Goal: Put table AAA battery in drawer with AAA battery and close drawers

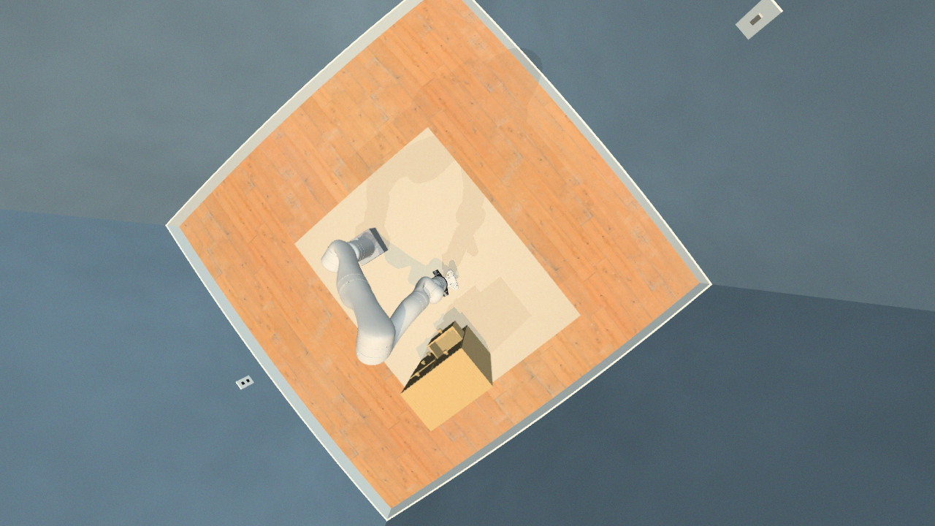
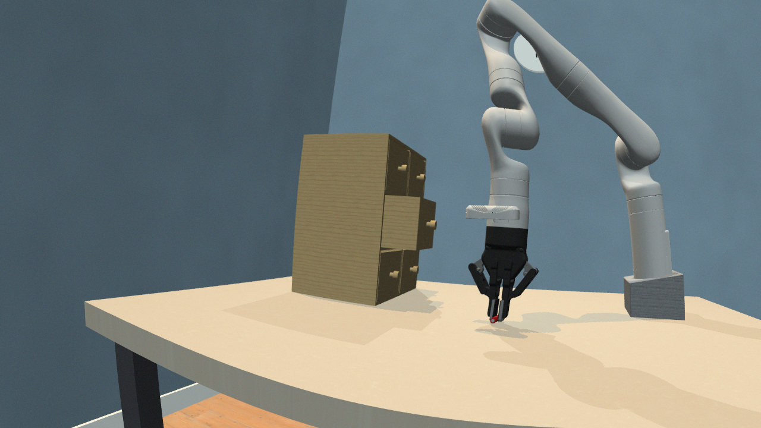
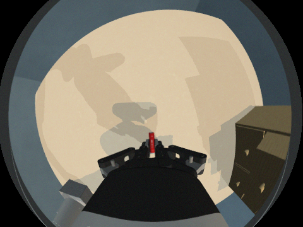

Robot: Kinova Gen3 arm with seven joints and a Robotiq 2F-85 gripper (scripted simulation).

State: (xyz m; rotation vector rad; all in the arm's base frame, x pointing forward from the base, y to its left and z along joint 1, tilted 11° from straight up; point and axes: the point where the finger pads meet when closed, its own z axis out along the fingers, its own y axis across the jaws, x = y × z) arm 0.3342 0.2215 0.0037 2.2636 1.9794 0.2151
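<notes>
One red battery (image 2: 494, 319) (image 3: 151, 142); between the tool's (image 2: 496, 314) (image 3: 151, 143) closed fingertips.

One battery (image 2: 494, 319) (image 3: 151, 142), one chest (image 1: 447, 389) (image 2: 340, 218) (image 3: 265, 118).
</notes>
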